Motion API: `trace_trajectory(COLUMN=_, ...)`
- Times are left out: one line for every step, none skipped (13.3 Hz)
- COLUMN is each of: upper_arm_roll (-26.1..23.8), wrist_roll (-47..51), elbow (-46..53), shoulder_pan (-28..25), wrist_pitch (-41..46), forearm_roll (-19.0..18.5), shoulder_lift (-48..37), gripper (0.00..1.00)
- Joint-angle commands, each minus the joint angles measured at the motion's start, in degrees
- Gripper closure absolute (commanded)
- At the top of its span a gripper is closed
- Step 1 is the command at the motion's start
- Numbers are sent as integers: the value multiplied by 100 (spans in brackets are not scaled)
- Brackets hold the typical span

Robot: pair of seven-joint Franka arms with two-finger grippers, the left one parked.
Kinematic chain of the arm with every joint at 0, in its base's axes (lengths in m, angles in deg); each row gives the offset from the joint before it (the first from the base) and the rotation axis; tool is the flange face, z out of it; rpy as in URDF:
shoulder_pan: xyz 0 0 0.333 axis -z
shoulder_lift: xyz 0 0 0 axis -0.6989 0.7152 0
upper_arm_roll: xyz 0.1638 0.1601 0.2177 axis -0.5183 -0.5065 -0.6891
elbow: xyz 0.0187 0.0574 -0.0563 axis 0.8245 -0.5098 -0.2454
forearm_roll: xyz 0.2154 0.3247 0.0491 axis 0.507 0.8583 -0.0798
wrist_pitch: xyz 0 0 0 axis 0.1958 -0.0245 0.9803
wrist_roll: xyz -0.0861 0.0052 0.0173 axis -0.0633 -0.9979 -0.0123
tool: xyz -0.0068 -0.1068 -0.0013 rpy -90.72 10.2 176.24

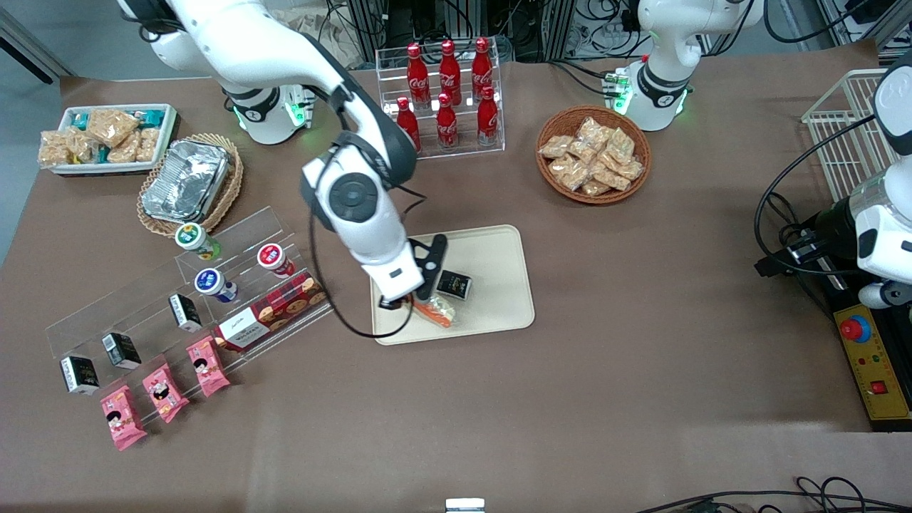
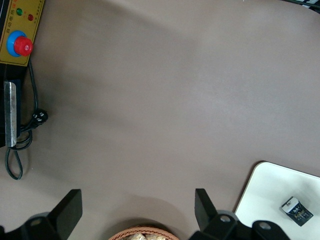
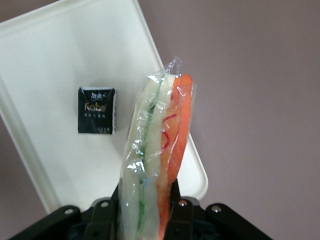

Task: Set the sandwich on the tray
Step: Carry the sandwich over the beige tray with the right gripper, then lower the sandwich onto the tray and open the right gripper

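The gripper (image 1: 412, 303) hangs above the tray (image 1: 499, 246), its fingers (image 3: 180, 210) clamped on the sandwich (image 3: 152, 165), which sits over the tray's edge nearest the front camera, beside a small black packet (image 1: 454, 285).
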Motion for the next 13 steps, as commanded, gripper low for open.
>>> trace_trajectory(upper_arm_roll=66, wrist_roll=-118, elbow=205, shoulder_pan=-323, wrist_pitch=-206, forearm_roll=-641, shoulder_lift=249, gripper=63)
trace_trajectory(upper_arm_roll=66, wrist_roll=-126, elbow=205, shoulder_pan=-429, wrist_pitch=-329, forearm_roll=-1088, shoulder_lift=337, gripper=63)
trace_trajectory(upper_arm_roll=66, wrist_roll=-144, elbow=205, shoulder_pan=-517, wrist_pitch=-469, forearm_roll=-1554, shoulder_lift=451, gripper=63)
trace_trajectory(upper_arm_roll=57, wrist_roll=-118, elbow=205, shoulder_pan=-552, wrist_pitch=-558, forearm_roll=-1854, shoulder_lift=574, gripper=63)
trace_trajectory(upper_arm_roll=48, wrist_roll=-66, elbow=205, shoulder_pan=-553, wrist_pitch=-611, forearm_roll=-1875, shoulder_lift=662, gripper=63)
trace_trajectory(upper_arm_roll=48, wrist_roll=-56, elbow=205, shoulder_pan=-553, wrist_pitch=-620, forearm_roll=-1866, shoulder_lift=715, gripper=63)
trace_trajectory(upper_arm_roll=39, wrist_roll=-56, elbow=205, shoulder_pan=-561, wrist_pitch=-655, forearm_roll=-1814, shoulder_lift=750, gripper=63)
trace_trajectory(upper_arm_roll=30, wrist_roll=-56, elbow=196, shoulder_pan=-544, wrist_pitch=-673, forearm_roll=-1666, shoulder_lift=803, gripper=63)
trace_trajectory(upper_arm_roll=39, wrist_roll=-74, elbow=196, shoulder_pan=-544, wrist_pitch=-734, forearm_roll=-1438, shoulder_lift=873, gripper=63)
trace_trajectory(upper_arm_roll=48, wrist_roll=-82, elbow=196, shoulder_pan=-535, wrist_pitch=-804, forearm_roll=-1288, shoulder_lift=935, gripper=62)
trace_trajectory(upper_arm_roll=48, wrist_roll=-56, elbow=196, shoulder_pan=-535, wrist_pitch=-831, forearm_roll=-1208, shoulder_lift=961, gripper=62)
trace_trajectory(upper_arm_roll=48, wrist_roll=-65, elbow=196, shoulder_pan=-535, wrist_pitch=-831, forearm_roll=-1050, shoulder_lift=953, gripper=60)
trace_trajectory(upper_arm_roll=48, wrist_roll=-65, elbow=196, shoulder_pan=-526, wrist_pitch=-831, forearm_roll=-892, shoulder_lift=953, gripper=1)
